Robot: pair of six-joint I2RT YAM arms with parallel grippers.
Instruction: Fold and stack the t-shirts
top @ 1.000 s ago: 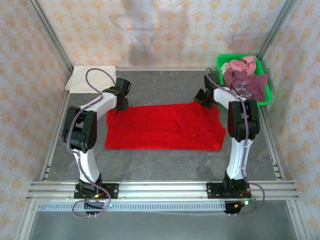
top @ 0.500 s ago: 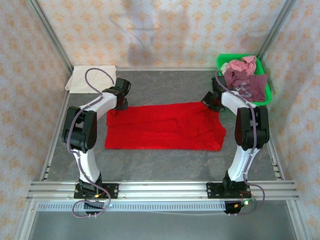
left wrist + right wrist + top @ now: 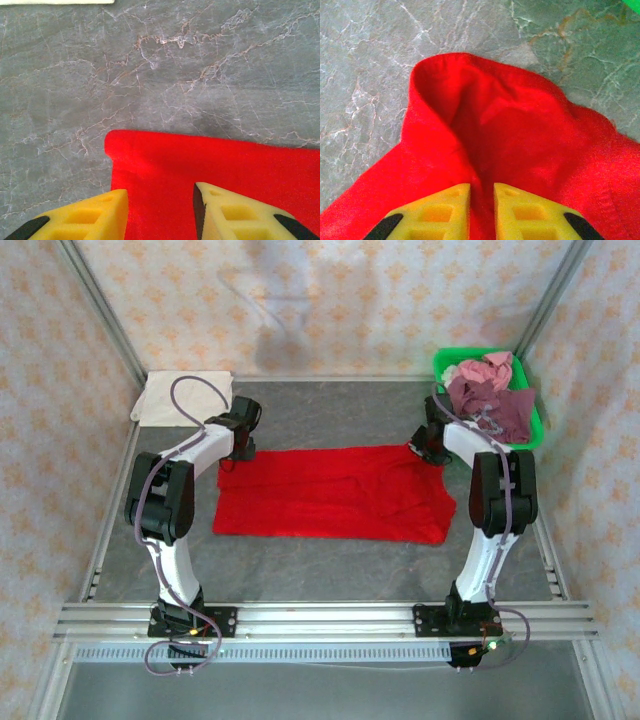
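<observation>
At the 10 o'clock corner of the red t-shirt (image 3: 330, 495), the left gripper (image 3: 160, 192) hangs just above the cloth with its yellow fingers (image 3: 95, 212) partly spread, a clear gap between them. The far-left corner of the shirt lies flat and smooth under that gap, and the gripper has hold of nothing. Beyond the hem is bare grey marbled bench (image 3: 165, 65).

At the shirt's 2 o'clock corner, the right gripper (image 3: 482, 187) has its fingers (image 3: 437, 210) drawn in to a narrow slot. A crease of red cloth runs into the slot, and ahead of the fingertips the fabric humps up in a rounded, hollow fold. Whether the fingers actually pinch the crease, I cannot tell.

From above, the red t-shirt lies spread out in the middle of the bench (image 3: 330, 415) as a long band running from 9 to 3 o'clock, between the two arms. Its left part is flat. The right part is rumpled, with soft ridges, and bulges toward 4 o'clock.

A folded cream-white t-shirt (image 3: 185, 397) sits at the bench's 10 o'clock corner, well apart from the red one. At 2 o'clock a green plastic basket (image 3: 440, 360) holds a crumpled heap of maroon and pink t-shirts (image 3: 490, 400).
</observation>
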